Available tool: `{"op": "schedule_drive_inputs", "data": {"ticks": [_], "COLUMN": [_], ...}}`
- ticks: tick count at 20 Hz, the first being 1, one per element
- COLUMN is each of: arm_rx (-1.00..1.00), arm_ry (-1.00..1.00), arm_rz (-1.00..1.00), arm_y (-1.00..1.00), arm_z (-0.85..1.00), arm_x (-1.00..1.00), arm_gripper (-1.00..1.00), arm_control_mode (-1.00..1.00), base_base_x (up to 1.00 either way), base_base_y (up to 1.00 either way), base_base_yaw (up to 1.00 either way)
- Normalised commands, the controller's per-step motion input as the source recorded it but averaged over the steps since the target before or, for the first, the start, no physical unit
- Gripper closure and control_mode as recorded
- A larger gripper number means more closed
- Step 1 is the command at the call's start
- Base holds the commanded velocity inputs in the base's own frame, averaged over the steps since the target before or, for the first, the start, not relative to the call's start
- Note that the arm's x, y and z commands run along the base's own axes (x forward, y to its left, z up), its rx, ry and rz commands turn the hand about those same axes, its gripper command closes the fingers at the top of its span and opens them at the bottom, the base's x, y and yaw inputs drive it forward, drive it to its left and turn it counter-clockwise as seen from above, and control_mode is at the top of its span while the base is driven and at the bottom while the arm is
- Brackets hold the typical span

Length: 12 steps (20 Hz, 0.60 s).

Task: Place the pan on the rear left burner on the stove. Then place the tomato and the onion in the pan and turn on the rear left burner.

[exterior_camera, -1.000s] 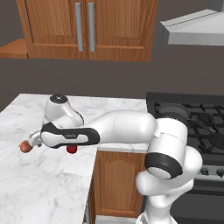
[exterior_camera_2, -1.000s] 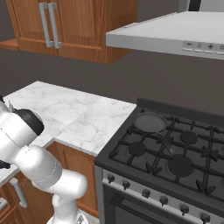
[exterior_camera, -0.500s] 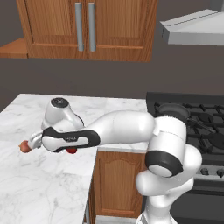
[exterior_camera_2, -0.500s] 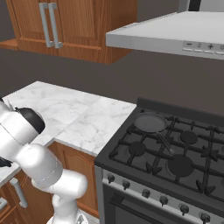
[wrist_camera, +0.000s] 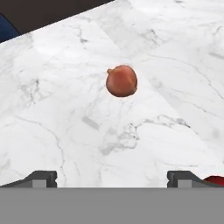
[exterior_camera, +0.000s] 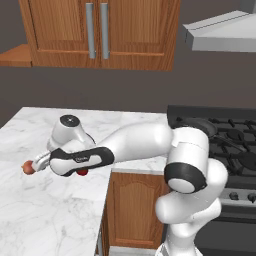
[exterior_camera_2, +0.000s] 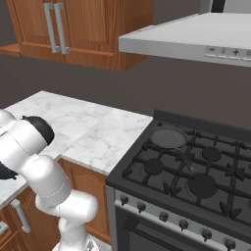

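Pan (exterior_camera_2: pixel 168 137) sits on the stove's (exterior_camera_2: pixel 147 182) rear left burner, so the vegetables come next. I have the gripper (wrist_camera: pixel 112 177) low over the marble counter (exterior_camera: pixel 60 220), jaws spread wide and empty, aimed at the onion (wrist_camera: pixel 121 81) ahead. The tomato (wrist_camera: pixel 215 180) lies below and away from my right fingertip.

Even, soft rendered light with no glare; the counter (exterior_camera: pixel 60 210) is bright, the far wall dim. Shadows faint, edges slightly blurred.
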Motion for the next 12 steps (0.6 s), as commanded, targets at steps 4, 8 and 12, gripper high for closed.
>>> {"op": "schedule_drive_inputs", "data": {"ticks": [4, 8, 12], "arm_rx": [0.0, 0.0, 0.0], "arm_ry": [0.0, 0.0, 0.01], "arm_rz": [0.0, -0.02, -0.05], "arm_y": [0.11, 0.31, 0.43], "arm_z": [-0.04, -0.01, -0.02], "arm_x": [0.22, 0.14, 0.07], "arm_gripper": [-1.0, -1.0, -1.0], "arm_control_mode": [-1.0, -1.0, -1.0], "base_base_x": [0.0, 0.0, 0.0], "base_base_y": [0.0, 0.0, 0.0], "base_base_yaw": [0.0, 0.0, 0.0]}}
